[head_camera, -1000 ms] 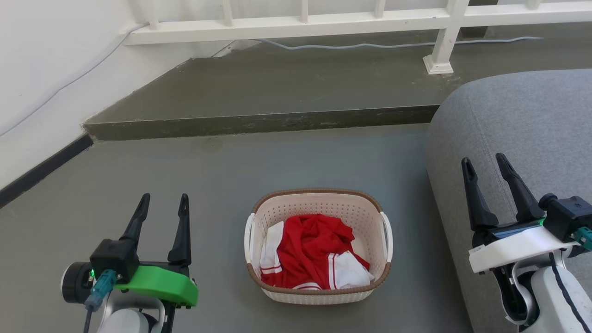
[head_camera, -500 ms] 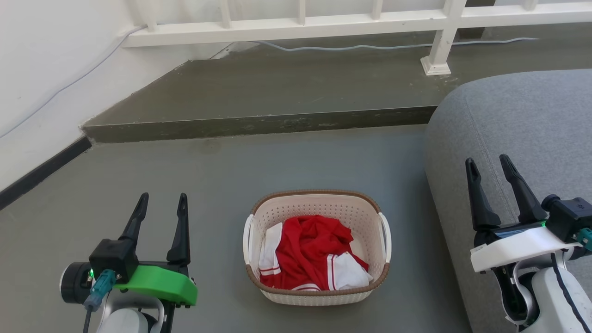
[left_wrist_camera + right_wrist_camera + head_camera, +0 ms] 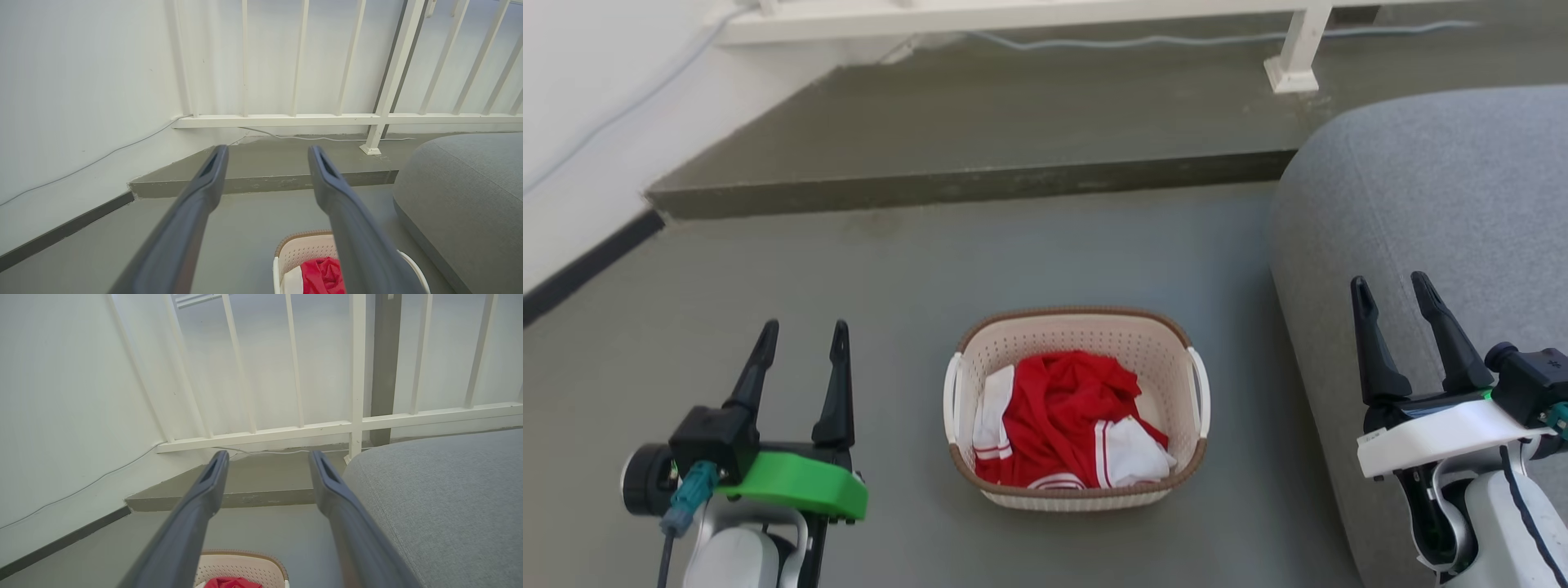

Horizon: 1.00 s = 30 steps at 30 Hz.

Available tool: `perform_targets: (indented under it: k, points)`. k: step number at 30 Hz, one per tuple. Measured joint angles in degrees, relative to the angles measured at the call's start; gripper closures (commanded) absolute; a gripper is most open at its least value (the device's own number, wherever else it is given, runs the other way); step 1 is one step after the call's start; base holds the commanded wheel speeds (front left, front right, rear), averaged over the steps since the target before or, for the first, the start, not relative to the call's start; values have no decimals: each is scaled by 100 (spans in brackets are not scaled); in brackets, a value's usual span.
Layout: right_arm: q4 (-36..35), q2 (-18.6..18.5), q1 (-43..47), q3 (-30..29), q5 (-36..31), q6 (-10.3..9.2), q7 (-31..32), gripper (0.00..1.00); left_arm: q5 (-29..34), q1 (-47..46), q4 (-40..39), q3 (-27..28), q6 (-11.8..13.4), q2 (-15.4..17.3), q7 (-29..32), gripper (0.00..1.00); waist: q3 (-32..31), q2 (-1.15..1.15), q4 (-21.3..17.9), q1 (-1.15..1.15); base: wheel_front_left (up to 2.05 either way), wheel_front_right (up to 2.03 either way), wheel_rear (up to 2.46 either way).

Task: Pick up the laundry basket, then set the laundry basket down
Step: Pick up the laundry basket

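Bright even daylight, soft shadows — wrist views distorted, fingers blurred

We saw the laundry basket point(image 3: 1078, 496) on the floor point(image 3: 849, 261) at lower centre of the head view, with clothes point(image 3: 1062, 408) lying in it. Our left claw point(image 3: 803, 328) stood at the lower left, well apart from the basket. Our right claw point(image 3: 1390, 282) stood at the lower right, over the sofa point(image 3: 1421, 180) along the right side. Behind the basket ran a raised step point(image 3: 964, 184), with a railing point(image 3: 1013, 12) and a cable point(image 3: 1176, 39) at the top edge.

Grey floor point(image 3: 890, 269), white railing point(image 3: 310, 120), sofa point(image 3: 1421, 188)
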Motion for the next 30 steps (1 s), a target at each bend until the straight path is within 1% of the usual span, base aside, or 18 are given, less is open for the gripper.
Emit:
perform_targets:
  k: [3, 5, 19, 30]
  points:
    - [1, 3, -35, -22, 0, 9, 0, 0, 2, -170, -75, 1, -9, -4, 0, 0, 204, 0, -21, 0, 0, 0, 0]
    - [2, 5, -100, -37, 0, 48, 0, 0, 12, -199, -82, -3, -26, -8, 0, 0, 323, 0, -33, 0, 0, 0, 0]
    - [154, 26, -740, -73, 1, 51, 0, 0, 44, -856, -68, -11, -86, -25, 0, 0, 1307, 0, -125, 0, 0, 0, 0]
    - [555, 26, -1217, -68, 12, 70, -1, 0, 79, -1450, 301, -62, -152, -46, -1, 0, 2082, 0, -172, 1, 0, 0, 0]
